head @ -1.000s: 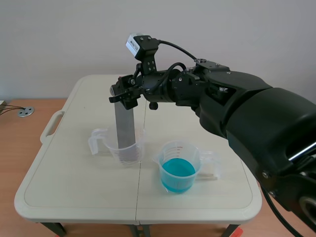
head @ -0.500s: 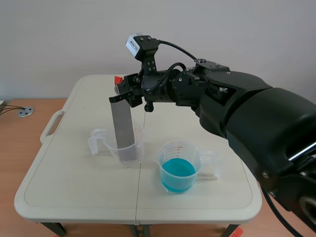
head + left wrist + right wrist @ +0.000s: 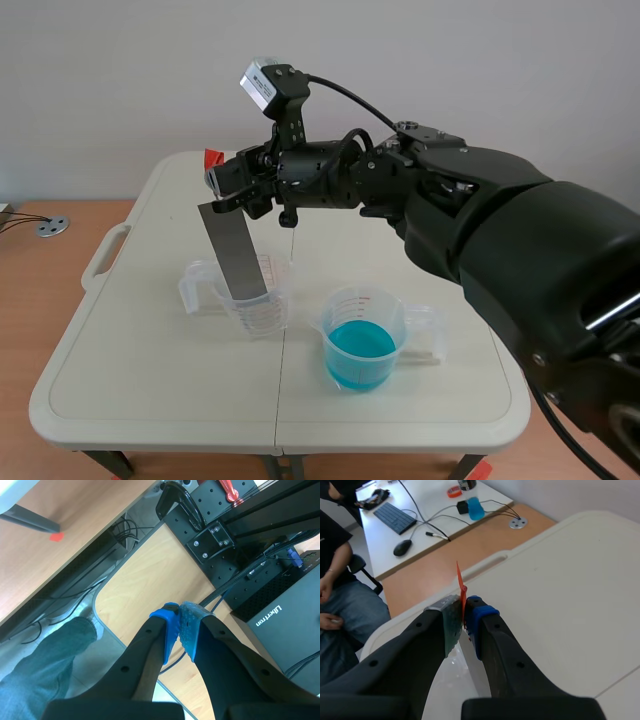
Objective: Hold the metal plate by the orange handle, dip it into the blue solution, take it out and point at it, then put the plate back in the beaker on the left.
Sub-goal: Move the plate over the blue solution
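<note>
A grey metal plate (image 3: 233,250) with an orange handle (image 3: 213,158) hangs tilted, its lower end still inside the clear beaker (image 3: 254,296) on the left. My right gripper (image 3: 228,182) is shut on the orange handle (image 3: 461,591), which shows as a thin orange edge between its pads. A second clear beaker (image 3: 362,338) holds the blue solution (image 3: 360,343) to the right of the first. My left gripper (image 3: 179,625) is shut on nothing and hangs below the table's height, out of the scene view.
The white folding table (image 3: 150,350) has a carry handle (image 3: 103,253) at its left edge. In the right wrist view a person (image 3: 337,595) sits beside a desk with a keyboard (image 3: 396,517) and a mouse (image 3: 402,547). A black equipment frame (image 3: 240,535) lies ahead of my left gripper.
My right gripper has risen and shifted left with the plate. The plate has lifted partway out of the left beaker and now leans more.
</note>
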